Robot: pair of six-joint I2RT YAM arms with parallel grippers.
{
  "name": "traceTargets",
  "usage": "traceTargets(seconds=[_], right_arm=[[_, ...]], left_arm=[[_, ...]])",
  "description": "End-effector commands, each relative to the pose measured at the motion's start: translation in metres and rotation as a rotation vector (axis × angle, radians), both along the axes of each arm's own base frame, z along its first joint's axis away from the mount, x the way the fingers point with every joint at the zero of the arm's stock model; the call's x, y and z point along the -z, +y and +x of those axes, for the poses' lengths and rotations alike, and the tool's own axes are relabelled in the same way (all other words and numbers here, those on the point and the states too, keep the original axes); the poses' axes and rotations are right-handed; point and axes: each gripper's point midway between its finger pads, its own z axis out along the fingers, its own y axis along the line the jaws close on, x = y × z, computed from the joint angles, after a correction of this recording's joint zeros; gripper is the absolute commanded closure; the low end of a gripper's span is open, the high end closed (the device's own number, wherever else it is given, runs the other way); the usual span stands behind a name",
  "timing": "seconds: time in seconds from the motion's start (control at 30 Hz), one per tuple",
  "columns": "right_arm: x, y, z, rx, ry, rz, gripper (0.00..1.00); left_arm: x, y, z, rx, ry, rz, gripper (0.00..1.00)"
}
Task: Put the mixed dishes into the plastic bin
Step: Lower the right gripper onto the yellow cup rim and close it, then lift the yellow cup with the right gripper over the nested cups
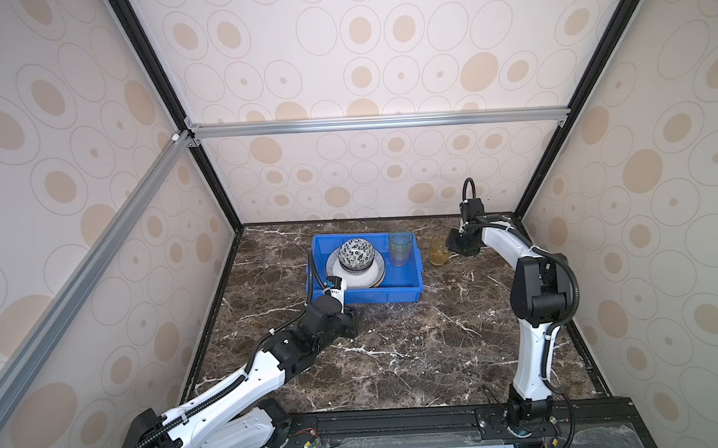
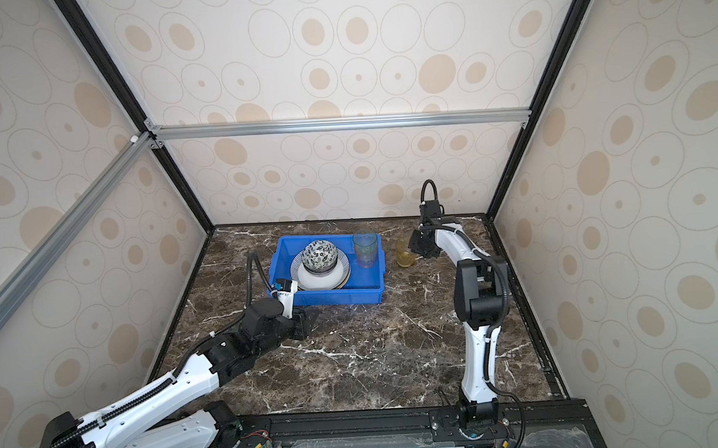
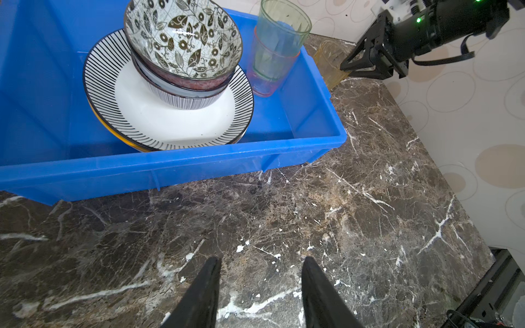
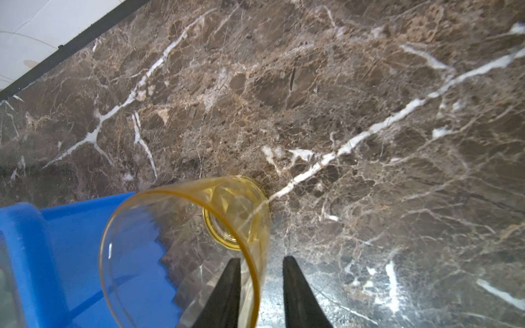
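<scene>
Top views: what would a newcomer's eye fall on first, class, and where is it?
The bright blue bin at the back of the dark marble table, holding a stack of bowls on a striped plate beside nested tumblers. Then the yellow tumbler just outside the bin's right wall, its rim between the open fingers of the right gripper.

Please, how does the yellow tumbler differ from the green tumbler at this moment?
The yellow tumbler stands on the table, just outside the bin; the green tumbler stands inside the bin. The yellow tumbler stands alone; the green tumbler sits nested in a pink tumbler. The right gripper straddles the yellow tumbler's rim with open jaws; no gripper is at the green tumbler. Both are translucent and upright.
</scene>
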Motion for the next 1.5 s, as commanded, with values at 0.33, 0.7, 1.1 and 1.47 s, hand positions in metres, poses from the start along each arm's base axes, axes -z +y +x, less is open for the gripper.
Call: traceTargets(seconds=[0.33,0.7,1.1,1.47], right_arm=[[0.009,-0.002,0.002,0.03,0.029,0.024,0.84],[-0.007,-0.003,-0.002,0.026,0.005,0.012,1.0],[-0.047,0.003,-0.02,-0.011,-0.062,-0.023,1.0],[-0.093,0.018,-0.04,-0.072,-0.143,-0.077,1.0]], left_arm=[[-0.02,-0.003,0.003,-0.004,-0.05,-0.013,0.53],[-0.023,-0.001,0.002,-0.011,-0.053,-0.019,0.52],[-0.033,0.003,-0.006,-0.023,-0.073,-0.054,0.52],[-0.04,0.002,-0.012,-0.006,-0.092,-0.064,0.52]])
